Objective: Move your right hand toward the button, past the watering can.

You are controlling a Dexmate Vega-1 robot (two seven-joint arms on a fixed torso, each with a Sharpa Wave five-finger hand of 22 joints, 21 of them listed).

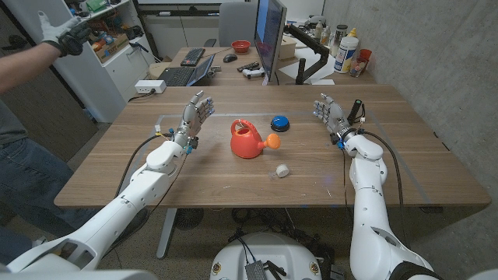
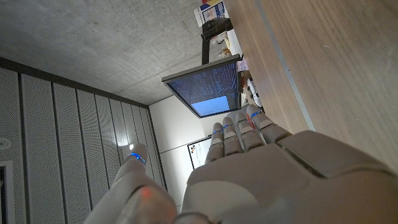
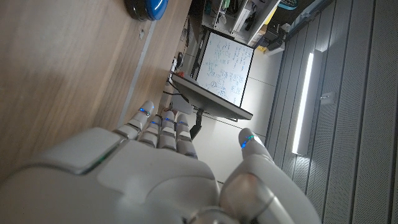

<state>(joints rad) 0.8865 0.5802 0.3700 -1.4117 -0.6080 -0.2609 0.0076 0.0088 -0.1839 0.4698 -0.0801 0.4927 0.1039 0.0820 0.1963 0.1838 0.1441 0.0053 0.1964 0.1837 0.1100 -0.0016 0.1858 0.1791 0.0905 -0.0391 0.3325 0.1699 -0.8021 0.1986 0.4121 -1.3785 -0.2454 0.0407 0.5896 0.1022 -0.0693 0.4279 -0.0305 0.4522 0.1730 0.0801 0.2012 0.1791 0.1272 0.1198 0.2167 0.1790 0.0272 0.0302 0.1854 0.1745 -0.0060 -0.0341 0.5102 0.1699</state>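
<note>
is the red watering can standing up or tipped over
Upright: the watering can sits on its base on the table, handle on top, orange spout pointing sideways.

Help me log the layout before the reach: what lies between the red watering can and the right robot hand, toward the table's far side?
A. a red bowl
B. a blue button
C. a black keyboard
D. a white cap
B: in the head view the blue button sits on the table just beyond the watering can, left of the open right robot hand.

The button (image 3: 147, 7) is cut off by the right wrist view's edge, only part showing.
</note>
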